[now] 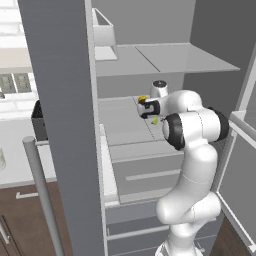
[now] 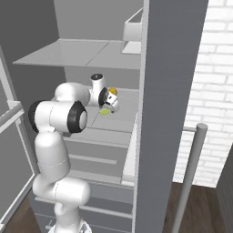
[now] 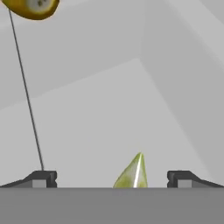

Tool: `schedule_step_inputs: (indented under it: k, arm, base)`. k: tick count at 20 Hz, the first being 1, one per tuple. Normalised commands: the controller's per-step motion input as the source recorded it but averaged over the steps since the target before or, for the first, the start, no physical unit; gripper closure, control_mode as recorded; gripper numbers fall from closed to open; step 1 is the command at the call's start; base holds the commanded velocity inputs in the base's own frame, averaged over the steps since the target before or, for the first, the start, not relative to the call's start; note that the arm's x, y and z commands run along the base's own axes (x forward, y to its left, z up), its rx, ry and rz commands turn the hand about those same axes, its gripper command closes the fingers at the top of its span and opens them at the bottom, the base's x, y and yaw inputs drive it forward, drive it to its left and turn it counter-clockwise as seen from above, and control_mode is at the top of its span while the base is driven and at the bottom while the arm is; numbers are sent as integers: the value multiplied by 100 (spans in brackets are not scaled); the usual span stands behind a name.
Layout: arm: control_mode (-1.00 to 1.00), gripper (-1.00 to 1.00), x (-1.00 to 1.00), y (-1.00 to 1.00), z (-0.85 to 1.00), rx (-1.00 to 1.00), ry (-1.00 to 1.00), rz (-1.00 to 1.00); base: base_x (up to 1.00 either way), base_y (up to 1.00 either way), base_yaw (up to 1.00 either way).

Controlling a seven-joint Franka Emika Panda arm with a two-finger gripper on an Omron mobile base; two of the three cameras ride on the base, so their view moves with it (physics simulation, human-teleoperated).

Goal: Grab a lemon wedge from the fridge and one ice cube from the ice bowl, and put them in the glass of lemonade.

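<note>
Still early: reaching into the open fridge (image 1: 65, 100), fingers (image 3: 41, 178) spread wide and empty, straddling the lemon wedge (image 3: 132, 173) lying on the shelf (image 1: 125, 125). Grasp, ice cube and glass all remaining.

So the fridge (image 1: 65, 100) doors are swung wide, and the arm reaches straight in at 12 o'clock over the middle shelf (image 1: 125, 125). That shelf is mostly bare. The lemon wedge (image 3: 132, 174) sits between the spread fingertips (image 3: 41, 178), open floor all round it. A second yellow fruit piece (image 3: 31, 6) lies farther back toward 11 o'clock. The upper shelf (image 2: 77, 52) caps the headroom.
</note>
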Motion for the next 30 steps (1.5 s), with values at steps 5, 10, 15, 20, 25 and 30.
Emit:
schedule_step_inputs:
  k: [5,10,15,20,25,30]
  arm:
    - [-100,-100,-40,0,-11,0,0,0]
    - [-100,-100,-25,0,-18,0,0,0]
    - [-100,-100,19,0,-19,0,-2,0]
    - [-100,-100,15,0,-9,0,0,0]
    - [-100,-100,0,1,-10,0,0,0]
    - [-100,100,0,0,-5,0,2,0]
  base:
    - [0,0,0]
    - [0,0,0]
    - [0,0,0]
    - [0,0,0]
    - [0,0,0]
    - [0,0,0]
